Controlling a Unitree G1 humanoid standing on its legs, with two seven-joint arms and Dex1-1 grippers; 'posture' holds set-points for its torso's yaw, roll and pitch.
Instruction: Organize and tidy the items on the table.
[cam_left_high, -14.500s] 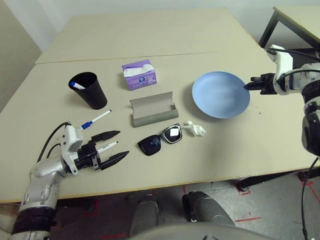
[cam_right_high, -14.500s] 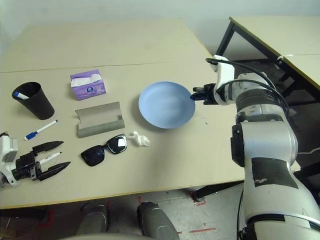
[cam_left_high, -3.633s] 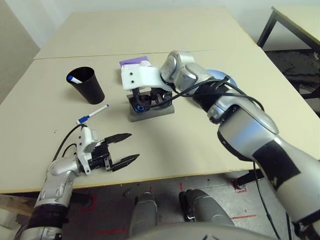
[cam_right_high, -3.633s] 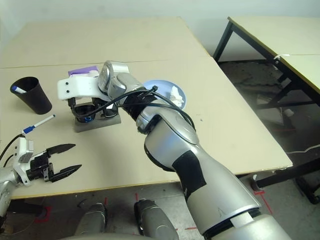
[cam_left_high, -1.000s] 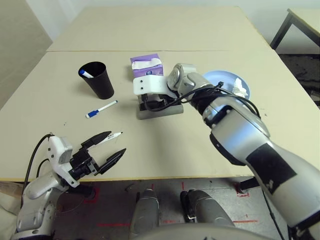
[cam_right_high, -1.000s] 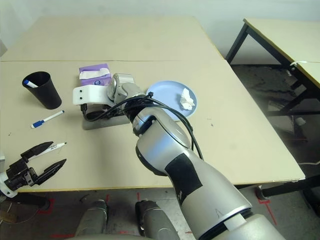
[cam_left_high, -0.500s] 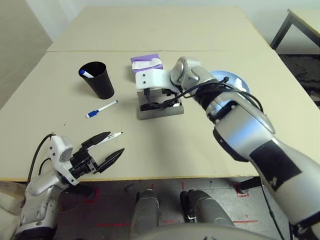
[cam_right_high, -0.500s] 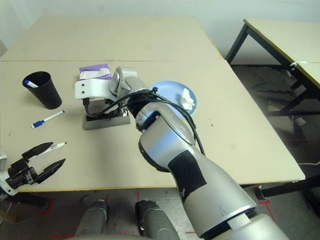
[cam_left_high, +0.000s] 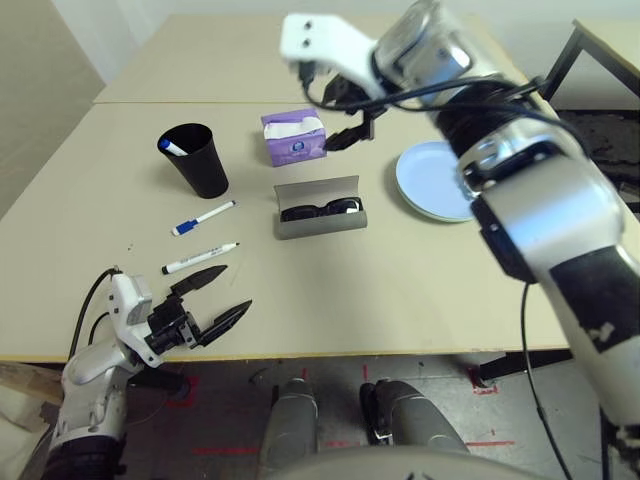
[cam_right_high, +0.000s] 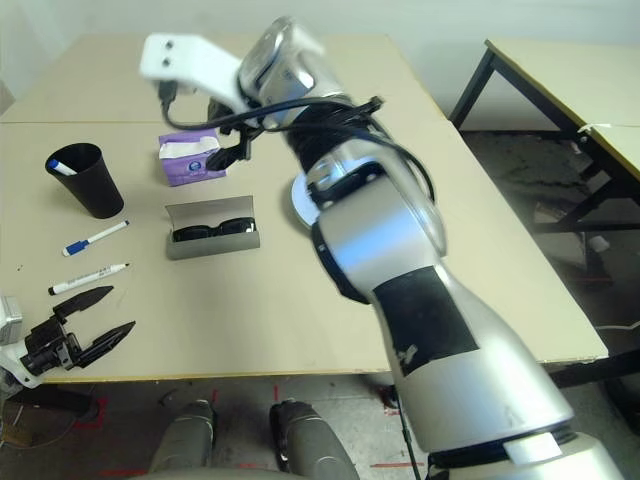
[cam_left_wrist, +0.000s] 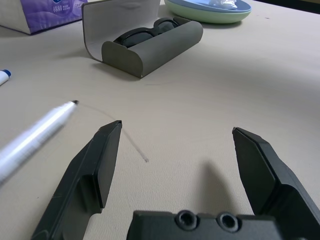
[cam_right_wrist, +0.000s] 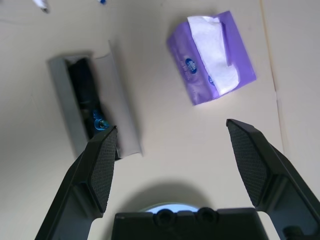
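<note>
The grey glasses case (cam_left_high: 320, 207) lies open at mid-desk, a curved matte shell with the black sunglasses (cam_left_high: 321, 209) folded inside. Just behind it sits the purple tissue box (cam_left_high: 294, 137); to its right, stacked round plates (cam_left_high: 430, 182), light blue over pale green, hold the crumpled white tissue (cam_left_wrist: 222, 3). To its left stands a tapered black cup (cam_left_high: 198, 160) with a blue-capped marker (cam_left_high: 171, 147) in it. Two slim white markers lie on the beige desk (cam_left_high: 380, 290): a blue-capped one (cam_left_high: 203, 218) and a black-capped one (cam_left_high: 200, 258). The right gripper (cam_right_wrist: 177, 165) hangs above case and box, jaws released wide, empty. The left gripper (cam_left_high: 216, 298), near the desk's front edge beside the black-capped marker, is likewise spread and grasps nothing.
</note>
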